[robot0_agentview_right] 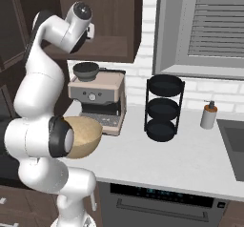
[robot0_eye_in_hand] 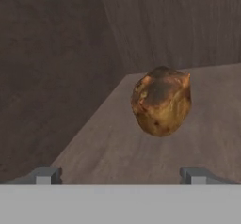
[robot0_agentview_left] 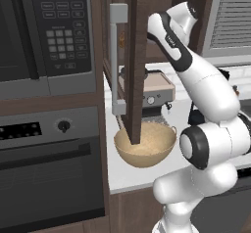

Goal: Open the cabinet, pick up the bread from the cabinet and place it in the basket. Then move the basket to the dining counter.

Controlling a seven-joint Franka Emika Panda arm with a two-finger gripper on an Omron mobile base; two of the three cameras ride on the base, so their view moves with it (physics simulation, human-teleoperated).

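**A:** The fingers are seen spread wide at the bottom of the hand view, nothing pinched between them. The bread is sitting just ahead on the cabinet shelf, a bit off to the right of centre.

**B:** Yeah, door's already swung open. Probably the hand should be shifted so the bread is centred before anything gets closed, then pushed in further. The lump looks uneven, so a grip across the fattest part is likely safest. The basket is parked on the surface right below.
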